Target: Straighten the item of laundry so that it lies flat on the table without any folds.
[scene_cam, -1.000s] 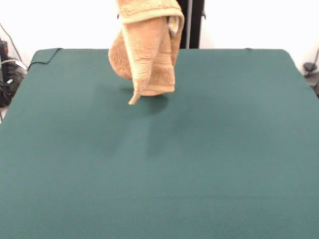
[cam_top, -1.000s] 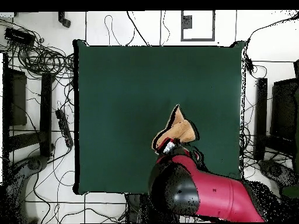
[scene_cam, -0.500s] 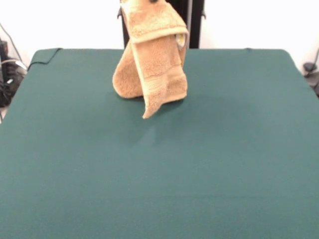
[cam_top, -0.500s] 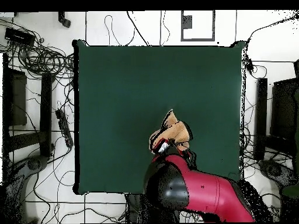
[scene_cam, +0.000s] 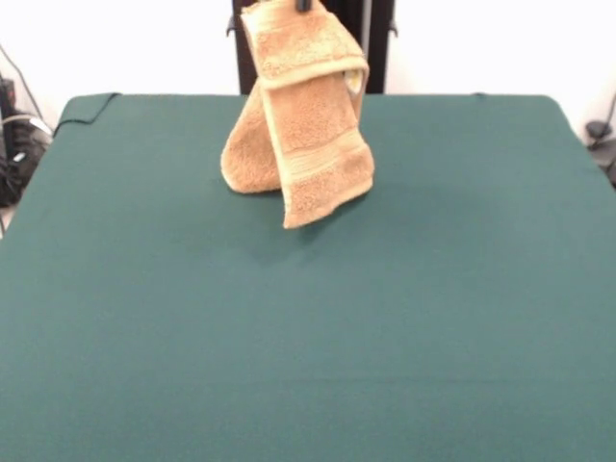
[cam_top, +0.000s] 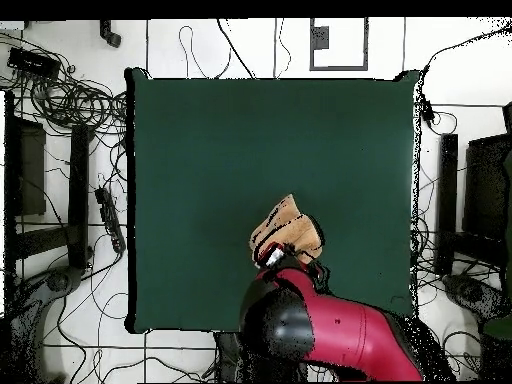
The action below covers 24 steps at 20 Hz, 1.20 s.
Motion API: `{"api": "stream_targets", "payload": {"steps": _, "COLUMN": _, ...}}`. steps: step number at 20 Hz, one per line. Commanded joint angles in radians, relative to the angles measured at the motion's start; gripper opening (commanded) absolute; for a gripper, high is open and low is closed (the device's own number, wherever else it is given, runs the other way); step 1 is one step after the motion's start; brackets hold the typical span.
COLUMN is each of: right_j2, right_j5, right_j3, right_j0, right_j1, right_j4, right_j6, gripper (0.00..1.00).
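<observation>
The item of laundry [scene_cam: 303,125] is an orange-tan terry towel, hanging bunched and folded over itself above the far middle of the green table [scene_cam: 308,366]. Its top is pinched at the picture's upper edge by my gripper [scene_cam: 304,5], of which only a dark tip shows. The lowest corner hangs close to the cloth; I cannot tell whether it touches. From overhead, the towel [cam_top: 288,230] sits just beyond my red arm [cam_top: 320,335], which covers the gripper, over the table [cam_top: 230,140].
A black column [scene_cam: 375,38] rises behind the table's far edge. Tangled cables [cam_top: 60,100] lie on the floor beside one side of the table, and dark equipment [cam_top: 490,190] stands on the other side.
The towel has come down and nearer to the table, shifting slightly sideways with the arm. Its lower corner has swung and now hangs lower and wider.
</observation>
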Motion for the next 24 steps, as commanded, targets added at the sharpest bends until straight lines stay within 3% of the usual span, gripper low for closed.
{"api": "stream_targets", "payload": {"steps": 1, "right_j2": -0.047, "right_j5": 0.062, "right_j3": -0.014, "right_j0": 0.106, "right_j1": 0.013, "right_j4": 0.075, "right_j6": 0.237, "gripper": 0.00}}
{"api": "stream_targets", "payload": {"steps": 9, "right_j2": -0.164, "right_j5": 0.193, "right_j3": -0.079, "right_j0": 0.306, "right_j1": -0.013, "right_j4": 0.120, "right_j6": 0.339, "gripper": 0.00}}
{"api": "stream_targets", "payload": {"steps": 14, "right_j2": -0.197, "right_j5": 0.200, "right_j3": -0.083, "right_j0": 0.361, "right_j1": 0.000, "right_j4": 0.187, "right_j6": 0.373, "gripper": 0.00}}
{"api": "stream_targets", "payload": {"steps": 24, "right_j2": -0.316, "right_j5": 0.224, "right_j3": -0.172, "right_j0": 0.615, "right_j1": 0.089, "right_j4": 0.303, "right_j6": 0.555, "gripper": 0.00}}
